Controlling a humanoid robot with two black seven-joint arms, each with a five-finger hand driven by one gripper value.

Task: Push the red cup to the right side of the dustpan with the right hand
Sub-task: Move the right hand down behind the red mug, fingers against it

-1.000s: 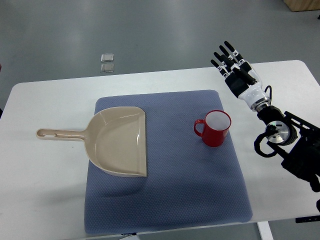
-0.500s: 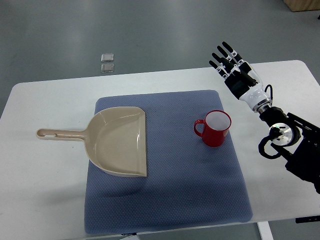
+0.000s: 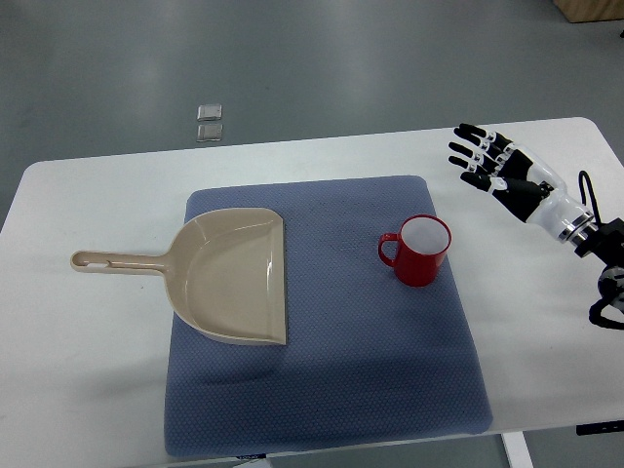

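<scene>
White table (image 3: 97, 331) carried a blue mat (image 3: 331, 390) — I saw the beige dustpan (image 3: 234, 278) on the mat's 9 o'clock side, handle poking off it toward 9. Red cup (image 3: 421, 251) stood upright toward the mat's 3 o'clock edge, well apart from the dustpan, handle at 9. My right hand (image 3: 507, 175) hovered at the cup's 2 o'clock — fingers spread, holding nothing, not touching it.
</scene>
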